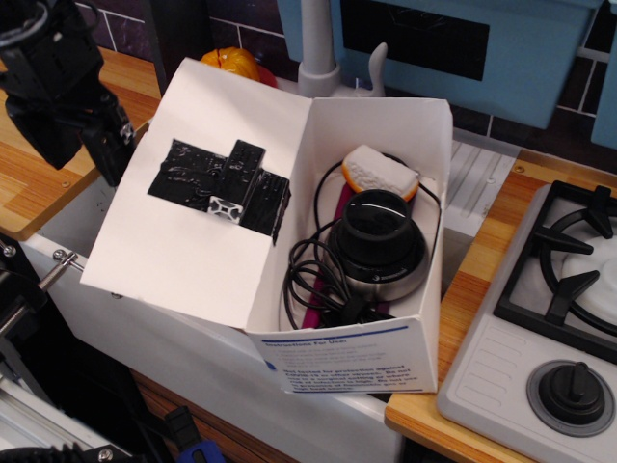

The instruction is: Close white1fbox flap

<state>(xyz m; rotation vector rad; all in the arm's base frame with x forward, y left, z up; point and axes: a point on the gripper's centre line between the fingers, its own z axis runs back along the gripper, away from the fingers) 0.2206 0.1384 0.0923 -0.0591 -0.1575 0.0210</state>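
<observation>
The white1fbox is a white carton lying open over the sink, with blue printed text on its near end panel. Inside lie a black round device, a tangle of black cable and an orange-and-white object. Its flap is hinged on the left side and stands open, slightly raised, with a black taped block on its upper face. My black gripper is at the flap's left edge, touching or just beside it. Its jaws stand wide open.
A wooden counter lies at the left. A stove with a knob is at the right. A grey faucet and an orange fruit stand behind the box. A blue panel is at the back.
</observation>
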